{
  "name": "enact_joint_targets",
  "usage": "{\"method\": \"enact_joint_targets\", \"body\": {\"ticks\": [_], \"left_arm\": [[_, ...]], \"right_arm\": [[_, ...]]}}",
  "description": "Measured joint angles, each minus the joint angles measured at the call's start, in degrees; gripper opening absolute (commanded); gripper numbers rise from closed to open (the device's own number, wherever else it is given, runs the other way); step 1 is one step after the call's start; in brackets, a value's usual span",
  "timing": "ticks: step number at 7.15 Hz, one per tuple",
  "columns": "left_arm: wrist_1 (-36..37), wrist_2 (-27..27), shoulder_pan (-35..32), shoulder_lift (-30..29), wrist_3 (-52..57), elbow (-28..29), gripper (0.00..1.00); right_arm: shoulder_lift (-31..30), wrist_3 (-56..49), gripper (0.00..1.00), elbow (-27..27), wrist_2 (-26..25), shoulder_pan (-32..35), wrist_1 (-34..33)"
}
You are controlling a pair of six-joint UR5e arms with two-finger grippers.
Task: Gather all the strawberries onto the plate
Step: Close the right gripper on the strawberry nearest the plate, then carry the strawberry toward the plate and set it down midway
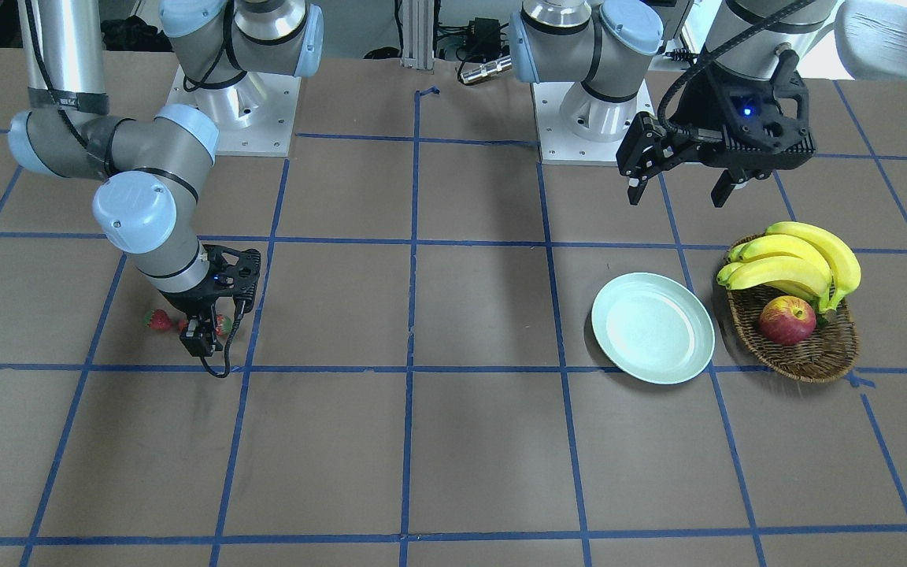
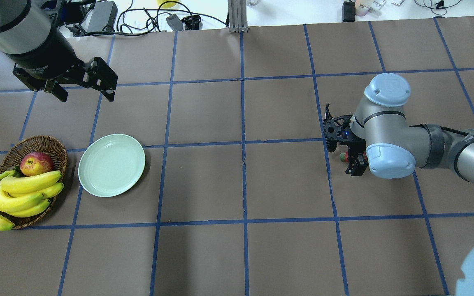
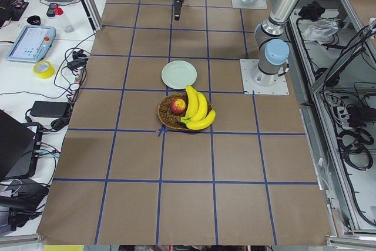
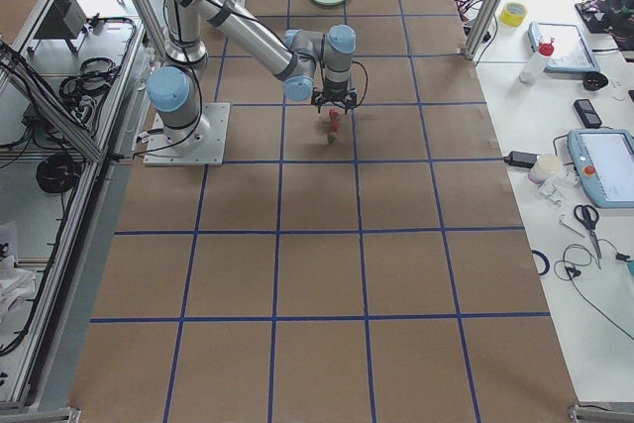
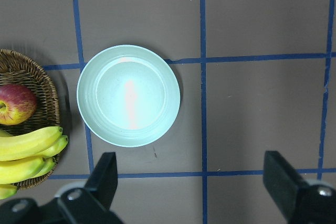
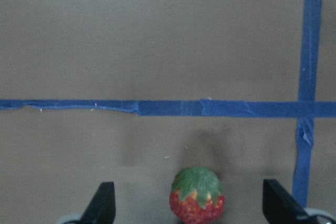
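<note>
Down at the strawberries with the right gripper (image 1: 203,335), plate (image 1: 653,327) empty.
Spread wide at the jaws there, with one strawberry (image 6: 197,195) sat on the table right between them, green cap up, touching neither finger (image 6: 103,203). Got a second strawberry (image 1: 159,320) just outside the jaws on one side and a third strawberry (image 1: 223,323) off the same side. Looks like both lie on the table, but too small and half hidden from across the table to say more. Hanging up in the air with the left gripper (image 5: 194,182), also spread at the jaws and gripping nothing, plate straight out past the fingertips and well apart from them. Off to one side of those jaws, just beside the plate, a basket (image 1: 808,358) with an apple (image 1: 787,320) and bananas (image 1: 800,256).
</note>
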Motion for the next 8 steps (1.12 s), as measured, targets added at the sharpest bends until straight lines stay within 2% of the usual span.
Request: {"method": "enact_joint_targets", "body": {"ticks": [1,2,3,5,8], "left_arm": [[0.0,0.0,0.0,0.0,-0.1,0.0,1.0],[0.0,-0.1,0.0,0.0,-0.1,0.0,1.0],[0.0,-0.1,0.0,0.0,-0.1,0.0,1.0],[0.0,-0.1,0.0,-0.1,-0.1,0.0,1.0],[0.0,-0.1,0.1,-0.1,-0.1,0.0,1.0]], "right_arm": [[0.3,-1.3,0.37,0.3,-0.1,0.0,-1.1],[0.4,-1.9,0.06,0.4,-0.2,0.0,-2.1],[0.4,-2.1,0.01,0.5,-0.3,0.0,-2.9],[-0.1,0.0,0.0,0.2,-0.4,1.4,-3.4],[0.8,16.1,0.01,-7.1,-0.6,15.7,-0.8]]}}
